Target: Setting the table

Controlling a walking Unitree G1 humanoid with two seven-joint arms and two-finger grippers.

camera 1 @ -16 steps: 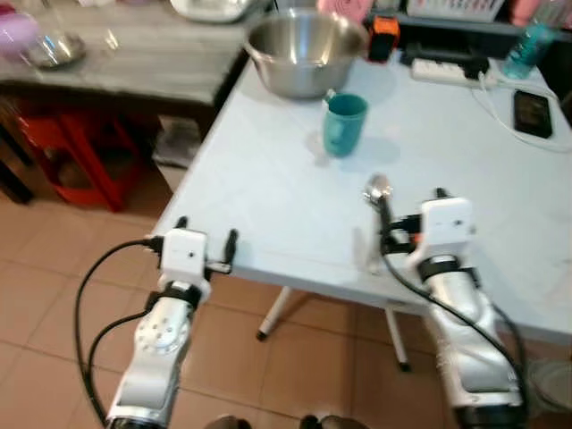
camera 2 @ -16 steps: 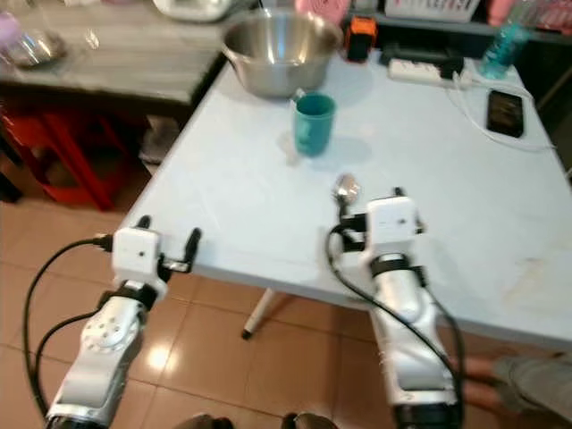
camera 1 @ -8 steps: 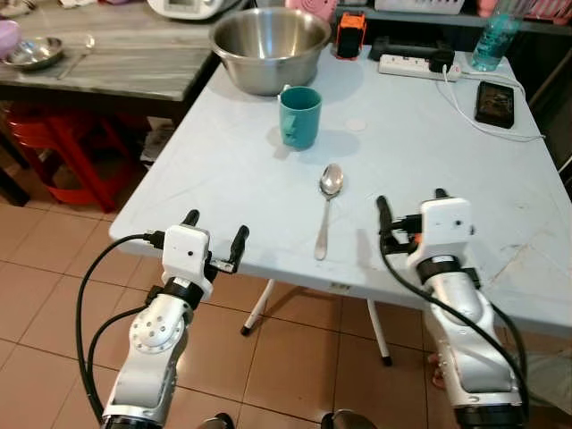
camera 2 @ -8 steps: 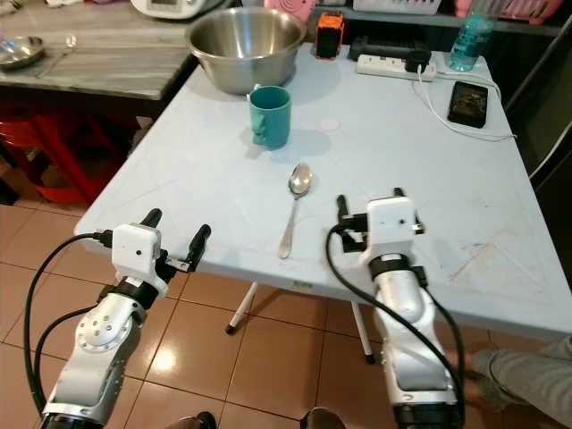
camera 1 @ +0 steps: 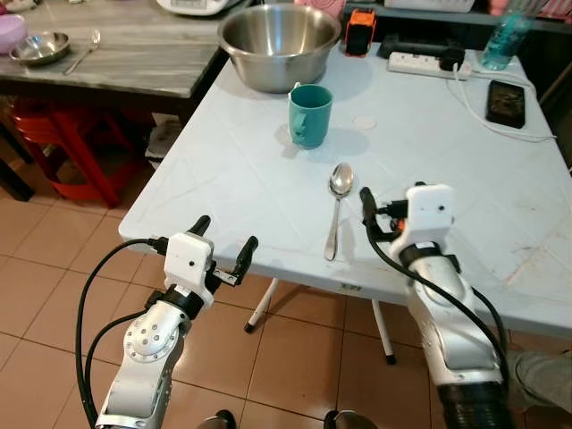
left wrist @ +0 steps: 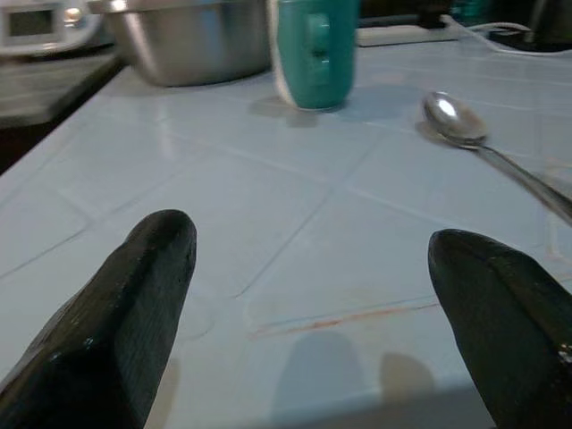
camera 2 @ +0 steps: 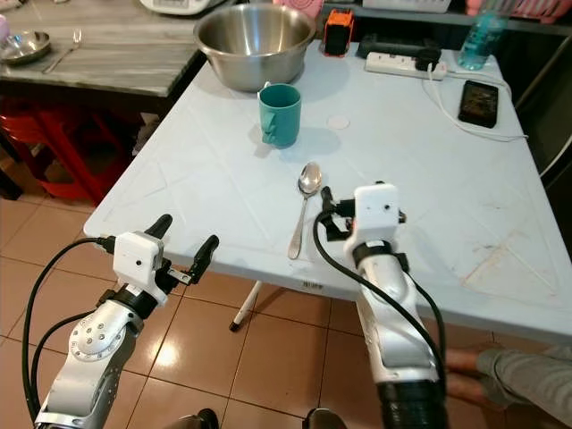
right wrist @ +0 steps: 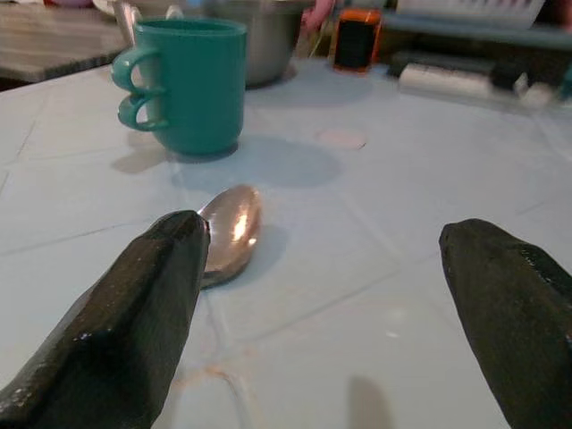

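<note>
A steel spoon (camera 1: 335, 219) lies flat on the pale blue table (camera 1: 259, 179), its bowl pointing at the teal mug (camera 1: 310, 114). Behind the mug stands a big steel bowl (camera 1: 279, 45). My right gripper (camera 1: 398, 201) hovers low over the table just right of the spoon, open, nothing between its fingers (right wrist: 134, 331); the spoon's bowl (right wrist: 231, 228) sits beside one of them. My left gripper (camera 1: 223, 237) is open at the table's near edge, facing the mug (left wrist: 313, 49) and spoon (left wrist: 456, 116).
A power strip (camera 1: 424, 63), an orange-black device (camera 1: 360, 31), a bottle (camera 1: 505, 36) and a phone (camera 1: 507, 98) line the table's far side. A grey counter (camera 1: 134, 63) with a small steel dish (camera 1: 40, 46) stands left, a red stool (camera 1: 63, 143) beneath. A person's leg (camera 2: 527, 366) is on the floor, right.
A second ago the spoon already lay flat on the table, its bowl just past my right gripper's finger. That gripper is now a little further right of it. The camera view also moved.
</note>
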